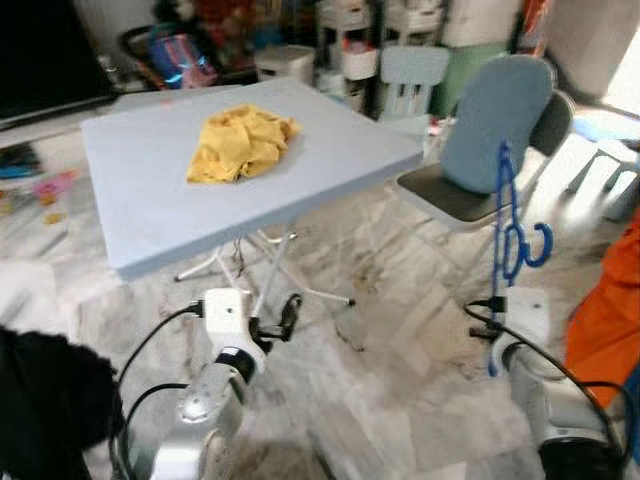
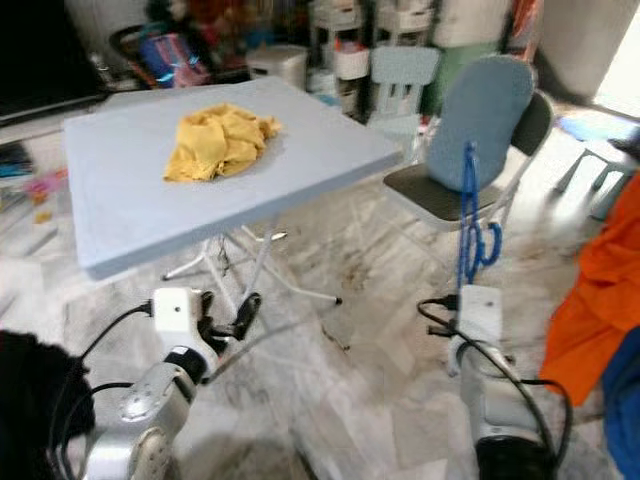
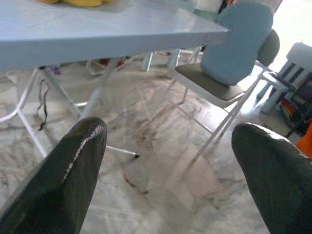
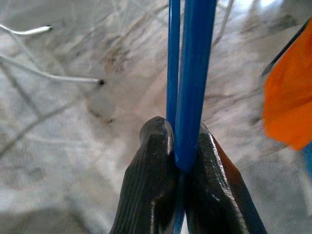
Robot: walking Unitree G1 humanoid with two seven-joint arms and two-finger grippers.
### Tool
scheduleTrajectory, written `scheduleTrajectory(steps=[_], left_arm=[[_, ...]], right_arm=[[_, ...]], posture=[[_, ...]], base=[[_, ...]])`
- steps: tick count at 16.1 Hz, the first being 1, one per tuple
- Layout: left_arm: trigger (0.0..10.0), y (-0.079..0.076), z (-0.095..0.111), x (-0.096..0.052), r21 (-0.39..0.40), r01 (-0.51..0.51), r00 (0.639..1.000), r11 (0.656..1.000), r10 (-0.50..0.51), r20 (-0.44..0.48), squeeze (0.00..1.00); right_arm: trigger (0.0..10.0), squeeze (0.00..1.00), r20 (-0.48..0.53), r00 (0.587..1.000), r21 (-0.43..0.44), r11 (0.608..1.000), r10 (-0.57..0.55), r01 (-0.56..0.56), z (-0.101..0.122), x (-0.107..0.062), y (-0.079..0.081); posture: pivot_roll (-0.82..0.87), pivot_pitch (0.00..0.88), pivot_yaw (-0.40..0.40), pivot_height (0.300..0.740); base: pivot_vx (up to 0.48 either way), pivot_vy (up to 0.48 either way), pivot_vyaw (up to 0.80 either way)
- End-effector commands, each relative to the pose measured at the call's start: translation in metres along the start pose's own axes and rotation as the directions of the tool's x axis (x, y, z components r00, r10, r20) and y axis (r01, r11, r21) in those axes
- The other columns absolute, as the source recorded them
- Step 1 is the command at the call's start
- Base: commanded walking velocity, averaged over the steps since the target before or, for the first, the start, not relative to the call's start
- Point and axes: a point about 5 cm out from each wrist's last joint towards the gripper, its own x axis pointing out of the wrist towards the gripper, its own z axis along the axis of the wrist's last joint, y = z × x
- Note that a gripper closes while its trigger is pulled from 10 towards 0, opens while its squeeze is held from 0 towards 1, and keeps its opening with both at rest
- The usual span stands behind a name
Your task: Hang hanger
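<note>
Your right hand (image 4: 176, 146) grips the blue hanger (image 1: 508, 235) firmly: in the right wrist view both black fingers (image 4: 151, 180) press against the blue rod from two sides. In the head views the hanger stands nearly upright above this hand, at about 4 o'clock in the picture, with its hook curling to the side about halfway down, in front of the folding chair (image 1: 490, 140) with the blue backrest. Your left hand (image 3: 165, 170) is open, its two fingers well apart and holding nothing; you see it low at about 7 o'clock, in front of the legs of the light blue worktop (image 1: 150, 200). A crumpled yellow cloth (image 1: 240, 143) lies on this worktop, toward its far half. An orange fabric (image 1: 605, 310) is at the edge at 3 o'clock, just beside your right arm. The floor (image 1: 390, 350) is pale marble tile.
</note>
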Motion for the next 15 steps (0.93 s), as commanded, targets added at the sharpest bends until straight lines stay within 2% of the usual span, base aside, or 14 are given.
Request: scheduleTrajectory(steps=[1,6,15], left_arm=[[10.0,-0.0032,0.0008,0.0026,0.003,0.010,1.000,1.000,-0.010,-0.004,0.00],[10.0,-0.0057,-0.0016,0.0036,0.007,0.029,0.999,1.000,-0.029,-0.020,0.00],[10.0,-0.0083,-0.0058,0.0031,0.021,0.057,0.997,0.998,-0.056,-0.048,0.00]], right_arm=[[10.0,0.00,0.020,1.000,-0.010,1.000,0.004,-0.004,0.0062,0.0001,0.0002],[10.0,0.00,0.018,1.000,-0.011,1.000,0.002,-0.002,0.0064,0.0003,0.0004],[10.0,0.00,0.006,1.000,-0.018,1.000,-0.008,0.009,0.0037,0.0004,0.0007]], posture=[[-0.10,0.000,0.019,0.740],[-0.10,0.000,0.019,0.740],[-0.10,0.000,0.016,0.740]], base=[[0.262,0.345,-0.80],[0.284,0.314,-0.80],[0.310,0.000,-0.79]])
